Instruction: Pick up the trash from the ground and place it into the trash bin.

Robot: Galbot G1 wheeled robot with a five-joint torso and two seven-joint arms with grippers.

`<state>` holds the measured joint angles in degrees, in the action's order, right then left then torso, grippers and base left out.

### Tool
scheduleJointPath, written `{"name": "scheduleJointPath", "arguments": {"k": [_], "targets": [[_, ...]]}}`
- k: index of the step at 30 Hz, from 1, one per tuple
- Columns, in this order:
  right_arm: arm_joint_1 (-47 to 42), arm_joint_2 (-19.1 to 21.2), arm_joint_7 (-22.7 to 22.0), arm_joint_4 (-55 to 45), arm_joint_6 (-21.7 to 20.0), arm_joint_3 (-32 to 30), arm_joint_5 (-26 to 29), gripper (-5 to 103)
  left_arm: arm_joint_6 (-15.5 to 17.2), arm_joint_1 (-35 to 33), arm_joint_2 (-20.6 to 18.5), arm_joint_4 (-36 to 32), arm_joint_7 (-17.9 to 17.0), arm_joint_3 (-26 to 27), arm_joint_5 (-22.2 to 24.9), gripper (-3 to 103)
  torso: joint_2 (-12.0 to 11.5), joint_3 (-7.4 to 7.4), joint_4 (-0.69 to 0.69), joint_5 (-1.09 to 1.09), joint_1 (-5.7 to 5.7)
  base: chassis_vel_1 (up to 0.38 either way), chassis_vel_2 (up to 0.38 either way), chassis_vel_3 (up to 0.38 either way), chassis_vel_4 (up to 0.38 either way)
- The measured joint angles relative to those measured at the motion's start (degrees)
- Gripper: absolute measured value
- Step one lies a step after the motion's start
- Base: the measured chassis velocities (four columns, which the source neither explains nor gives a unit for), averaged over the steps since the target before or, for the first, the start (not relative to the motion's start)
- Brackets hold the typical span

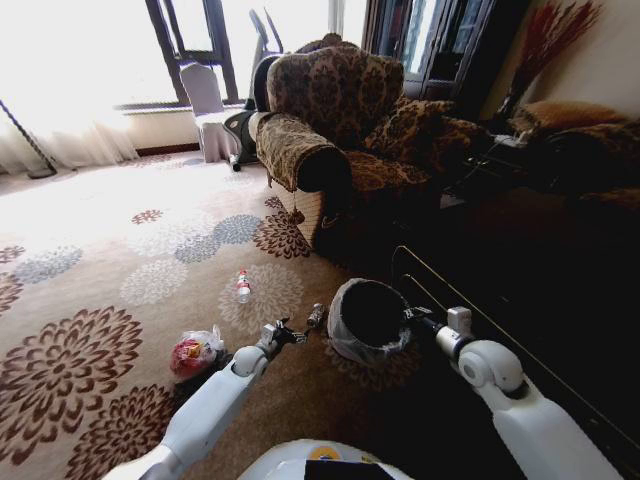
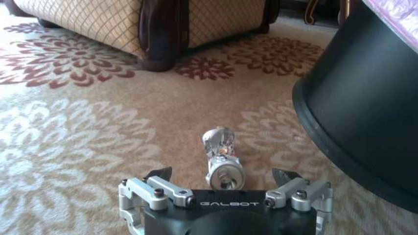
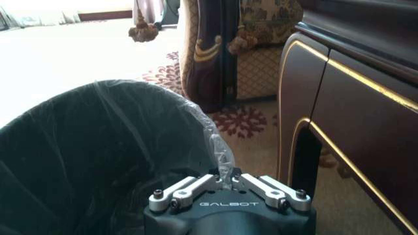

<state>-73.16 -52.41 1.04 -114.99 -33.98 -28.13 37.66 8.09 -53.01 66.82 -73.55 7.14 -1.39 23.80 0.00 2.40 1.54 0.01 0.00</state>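
Silvery small bottle-like can lies on its side on the flower-patterned carpet, just ahead of the left gripper, whose fingers are spread wide with the can's end between the tips, not touching. "GALBOT" is printed in white on the left gripper's black body; same word on the right gripper's body in the right wrist view. No readable label on the can.

Right gripper is clamped on the rim of the trash bin, pinching the clear plastic liner at the edge. Bin is tilted, black inside and outside, sitting on the carpet beside a dark cabinet with gold trim.

More trash on the carpet: red-pink crumpled wrapper in a clear bag beside the left arm, and a small clear bottle with a red band farther out on a pale flower. Its writing is too small to read.

Brown patterned armchair stands behind.
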Motion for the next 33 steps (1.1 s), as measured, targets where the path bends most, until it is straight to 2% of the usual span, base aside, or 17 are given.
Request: {"name": "scheduleJointPath", "arguments": {"k": [7,16,20,23,24,26,29,31,32,33], "targets": [[0.0,0.1,0.0,0.0,-0.7,0.0,-0.2,1,0.2,0.3,2.5,2.7,-0.7,-1.6,0.0,100,0.0,0.00,0.00,-0.01,0.00,-0.028,0.028,0.031,-0.033],[0.1,0.0,0.0,0.4,-0.1,0.1,-0.2,1,0.1,0.8,3.8,5.2,-0.9,-1.9,-1.1,100,0.0,0.00,0.00,0.00,0.00,0.000,0.000,0.000,0.000],[0.1,0.1,0.0,0.4,0.1,0.1,-0.2,1,-1.3,1.3,4.2,7.6,-0.7,-2.2,-2.4,101,0.0,0.00,0.00,-0.01,0.00,0.000,0.000,0.000,0.000],[0.2,0.4,0.0,0.4,0.3,0.2,-0.1,1,-1.8,1.7,4.9,8.9,-0.1,-2.2,-3.1,90,0.0,0.00,0.00,-0.01,0.00,0.000,0.000,0.000,0.000],[0.2,0.4,0.0,0.4,0.3,0.2,-0.1,1,-1.8,1.7,4.9,8.9,-0.1,-2.2,-3.1,90,0.0,0.00,0.00,-0.01,0.00,0.000,0.000,0.000,0.000],[0.2,0.5,0.0,0.4,0.5,0.2,0.0,1,-2.9,2.2,5.4,10.1,0.8,-2.2,-4.8,79,0.0,0.00,0.00,-0.01,0.00,0.000,0.000,0.000,0.000],[0.1,0.5,0.0,0.4,0.6,0.2,0.0,1,-4.0,2.6,5.7,11.3,1.3,-2.2,-6.0,74,0.0,0.00,0.00,-0.01,0.00,0.000,0.000,0.000,0.000],[-0.1,0.5,0.0,0.4,0.6,0.3,0.0,1,-4.5,2.8,6.0,12.0,1.5,-2.2,-6.3,63,0.0,0.00,0.00,-0.01,0.00,0.000,0.000,0.000,0.000],[-0.1,0.5,0.0,0.4,0.6,0.3,0.0,1,-4.5,2.8,6.0,12.0,1.5,-2.2,-6.3,63,0.0,0.00,0.00,-0.01,0.00,0.000,0.000,0.000,0.000],[-0.1,0.5,0.0,0.4,0.6,0.3,0.0,1,-4.7,2.9,6.1,12.2,1.5,-2.2,-6.3,57,0.0,0.00,0.00,-0.01,0.00,0.000,0.000,0.000,0.000]]}}
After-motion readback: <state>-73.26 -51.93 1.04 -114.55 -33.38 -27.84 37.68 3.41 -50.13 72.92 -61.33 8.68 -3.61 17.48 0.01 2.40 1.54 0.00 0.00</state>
